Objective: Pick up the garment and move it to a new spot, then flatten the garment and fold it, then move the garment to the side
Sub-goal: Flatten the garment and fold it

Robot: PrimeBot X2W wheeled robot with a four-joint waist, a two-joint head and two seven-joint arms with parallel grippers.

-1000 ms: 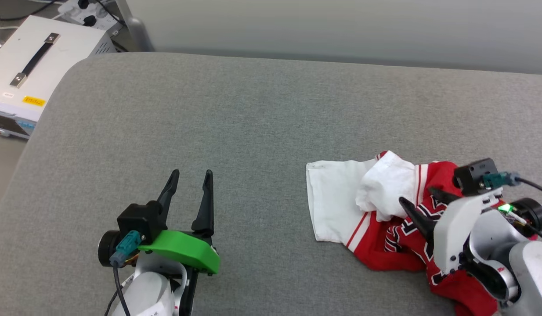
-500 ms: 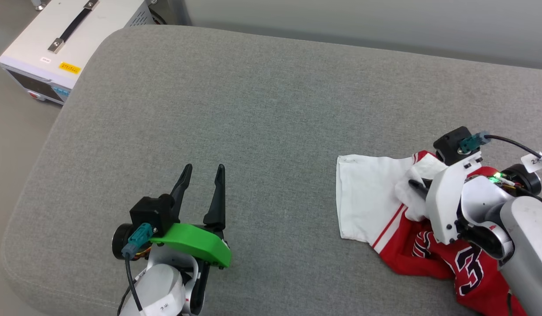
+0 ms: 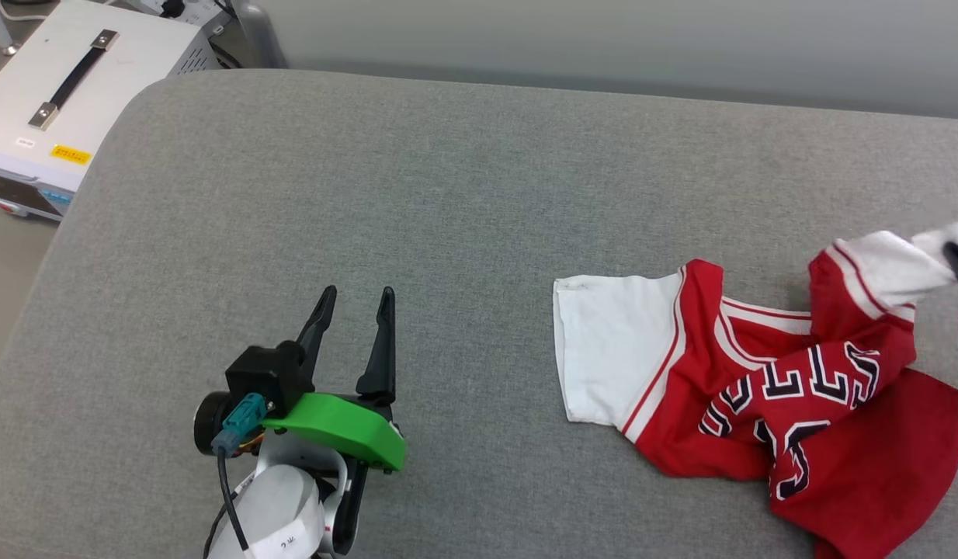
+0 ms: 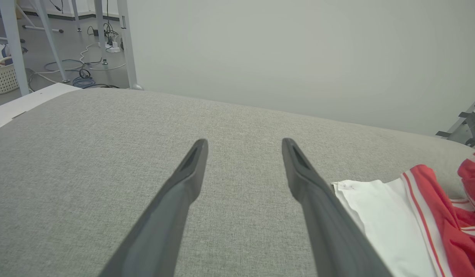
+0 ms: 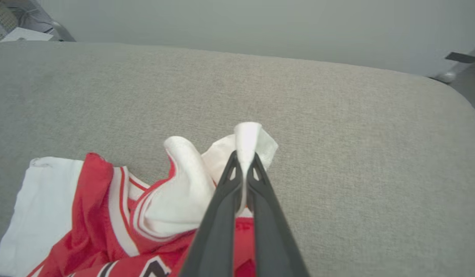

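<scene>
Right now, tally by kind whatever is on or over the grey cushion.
Red-and-white jersey T-shirt: 1
Pincers: 2 (left pincer open and empty; right pincer shut on the T-shirt's white sleeve)
Total: 3

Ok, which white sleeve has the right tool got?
The raised sleeve, pinched in the shut right tool; the other sleeve lies flat and untouched.

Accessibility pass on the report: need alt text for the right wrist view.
The right gripper is shut on a white sleeve of the garment, a fold of fabric poking up past its tips. The rest of the red-and-white jersey lies crumpled at lower left on a grey padded surface, with a pale wall behind.
</scene>
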